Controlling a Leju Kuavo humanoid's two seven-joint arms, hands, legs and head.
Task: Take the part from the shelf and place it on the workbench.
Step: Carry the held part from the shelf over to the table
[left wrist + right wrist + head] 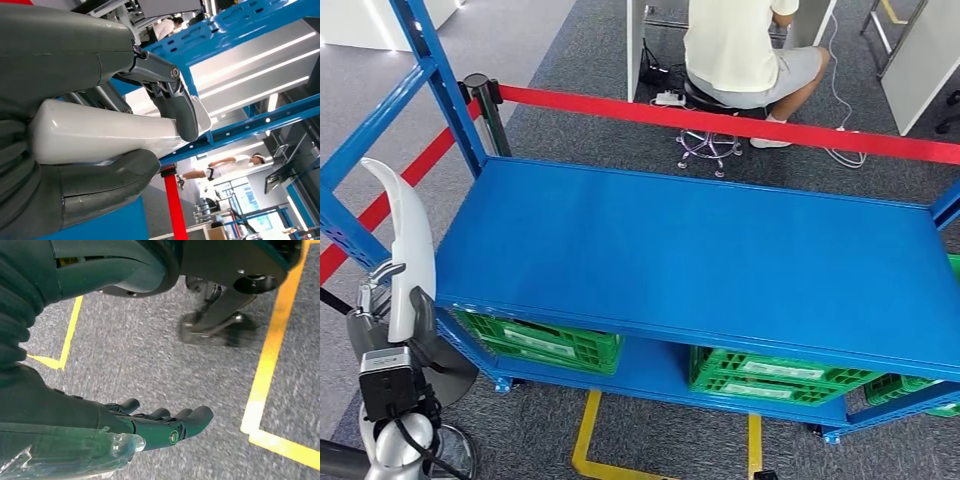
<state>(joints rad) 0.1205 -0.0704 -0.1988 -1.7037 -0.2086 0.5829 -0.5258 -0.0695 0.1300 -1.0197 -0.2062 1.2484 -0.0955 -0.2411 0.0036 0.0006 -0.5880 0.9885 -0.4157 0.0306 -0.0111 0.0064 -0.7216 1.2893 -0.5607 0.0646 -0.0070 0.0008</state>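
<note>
Already the long, curved, glossy white plastic part (404,245) is sitting in the left hand (392,345) at the lower left of the head view, beside the end of the blue metal shelf (682,260) and clear of its top deck; its pointed tip is rising upright above the hand, while the wrist view is showing the thick grey thumb (94,187) pressing along one side and the darker fingers (177,107) curling over the other, so the part (102,132) is being clamped across its middle; judging by the smooth sheen, it is probably stiff, fairly light and slippery, so a wrap around the thicker mid-section, as now, is looking safer than a pinch near the thin tapered end, which could slide or lever out; the left arm is bending upward with the forearm close to the body; the right hand (162,425) is hanging low over grey carpet (151,355) with yellow floor tape (271,355), its fingers lying loosely extended and slightly apart, holding nothing; green plastic crates (546,345) are resting on the lower tier, and a seated person (743,50) is working beyond the red barrier belt (727,125); the workbench surface is yet to be reached.
</note>
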